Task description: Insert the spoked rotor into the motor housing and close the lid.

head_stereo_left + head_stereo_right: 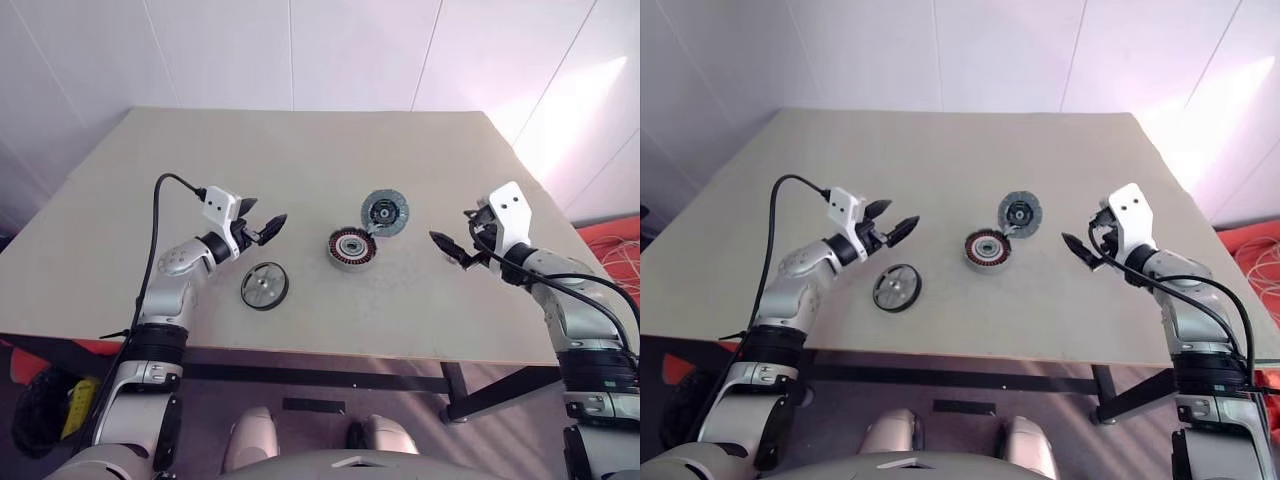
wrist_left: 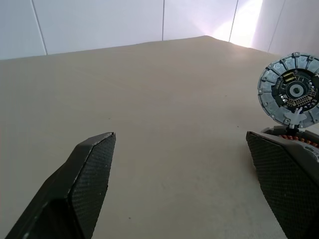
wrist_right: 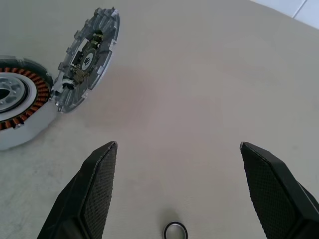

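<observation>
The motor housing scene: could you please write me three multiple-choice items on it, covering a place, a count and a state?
1. Where does the spoked rotor lie?
A. inside the motor housing
B. flat on the table, near the left end effector
C. in the right end effector

2. How many round motor parts are on the table?
A. two
B. four
C. five

3. How does the lid stand?
A. open, tilted up at the motor housing's far edge
B. shut on the housing
C. held by an end effector

Answers: 1 B, it rests below the left end effector; 2 B, rotor, housing, lid, small ring; 3 A, the windings show uncovered.
</observation>
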Controlling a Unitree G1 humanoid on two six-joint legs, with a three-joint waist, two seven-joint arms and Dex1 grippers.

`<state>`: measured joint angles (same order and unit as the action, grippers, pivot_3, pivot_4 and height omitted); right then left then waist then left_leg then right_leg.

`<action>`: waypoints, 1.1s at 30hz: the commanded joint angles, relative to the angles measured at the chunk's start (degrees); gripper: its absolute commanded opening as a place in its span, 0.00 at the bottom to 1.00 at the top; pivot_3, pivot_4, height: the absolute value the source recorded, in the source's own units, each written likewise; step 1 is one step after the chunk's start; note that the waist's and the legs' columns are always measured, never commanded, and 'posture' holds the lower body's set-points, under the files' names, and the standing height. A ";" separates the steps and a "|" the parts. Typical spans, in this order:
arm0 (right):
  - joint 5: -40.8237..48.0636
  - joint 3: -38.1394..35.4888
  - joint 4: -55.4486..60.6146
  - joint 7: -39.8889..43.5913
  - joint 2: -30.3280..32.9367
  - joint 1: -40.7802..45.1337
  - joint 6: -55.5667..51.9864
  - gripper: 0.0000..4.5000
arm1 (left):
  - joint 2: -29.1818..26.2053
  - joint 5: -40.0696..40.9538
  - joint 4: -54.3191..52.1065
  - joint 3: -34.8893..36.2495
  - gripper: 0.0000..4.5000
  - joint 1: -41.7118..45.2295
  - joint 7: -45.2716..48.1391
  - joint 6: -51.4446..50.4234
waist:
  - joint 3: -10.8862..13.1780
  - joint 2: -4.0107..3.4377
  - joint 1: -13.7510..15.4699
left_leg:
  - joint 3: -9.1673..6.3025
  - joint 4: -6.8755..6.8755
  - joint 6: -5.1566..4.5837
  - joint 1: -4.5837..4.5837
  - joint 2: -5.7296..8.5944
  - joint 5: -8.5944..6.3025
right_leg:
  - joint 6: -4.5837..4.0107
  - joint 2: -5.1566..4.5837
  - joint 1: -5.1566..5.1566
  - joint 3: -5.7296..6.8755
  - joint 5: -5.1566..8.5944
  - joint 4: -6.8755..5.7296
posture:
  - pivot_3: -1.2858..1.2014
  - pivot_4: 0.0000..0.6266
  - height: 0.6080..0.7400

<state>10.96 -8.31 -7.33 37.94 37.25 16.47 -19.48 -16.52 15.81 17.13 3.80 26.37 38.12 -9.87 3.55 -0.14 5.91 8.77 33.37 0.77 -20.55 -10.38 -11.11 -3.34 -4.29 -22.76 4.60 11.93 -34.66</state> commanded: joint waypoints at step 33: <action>0.43 -1.49 -16.74 -0.17 -2.17 2.87 0.82 0.63 | -1.74 -0.54 -2.82 0.35 1.00 0.19 -0.18 0.92 | 0.00 -0.01 -0.06 | 0.01 0.02 -0.01 0.00 0.01 0.00 | -0.24 0.00 0.04 0.00 -0.13 0.00 | 0.52 0.00 1.00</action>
<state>11.21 -9.47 -24.03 37.74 34.96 17.70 -19.70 -17.58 15.24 17.11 3.76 26.12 38.20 -9.84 3.54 -0.14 5.86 8.77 33.38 0.76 -20.54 -10.37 -11.12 -3.58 -4.29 -22.72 4.61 11.80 -34.66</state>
